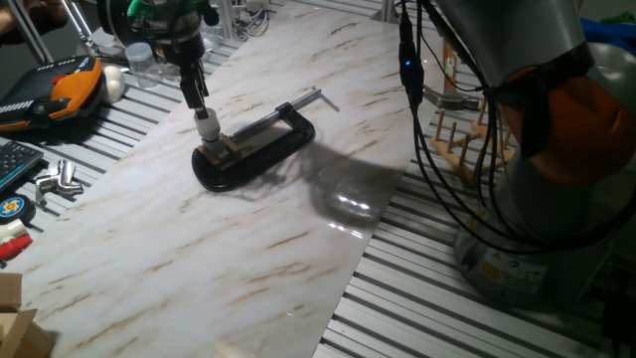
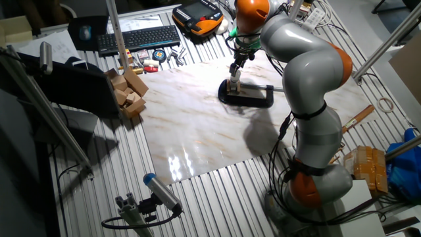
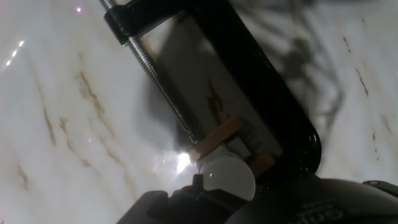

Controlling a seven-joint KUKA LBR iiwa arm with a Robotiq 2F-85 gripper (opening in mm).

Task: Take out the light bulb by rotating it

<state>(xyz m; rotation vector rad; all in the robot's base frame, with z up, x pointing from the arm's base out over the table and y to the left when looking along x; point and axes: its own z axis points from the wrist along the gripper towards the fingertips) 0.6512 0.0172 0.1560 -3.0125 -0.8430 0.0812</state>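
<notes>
Fingertips are the hardest part to read: in the hand view the gripper is only a dark mass cut off by the bottom edge, and the bulb shows as a pale dome just above it. From that view alone the grip cannot be judged. In one fixed view the gripper comes down from 12 o'clock and its two fingers sit closed around the bulb, which stands upright on the wooden block. The bulb's metal base is too small to make out. In the other fixed view the gripper and bulb can be told apart over the clamp.

The block is held in the black clamp, which lies flat on the marble board; its screw points toward 2 o'clock. In the hand view the clamp frame and threaded screw fill the upper half, with the block only partly showing.

An orange-and-black pendant lies at 10 o'clock, well apart from the clamp, with a white egg-shaped object beside it. Black cables hang at 3 o'clock, in front of a wooden rack. Nothing lies between the camera and the bulb in that view.
</notes>
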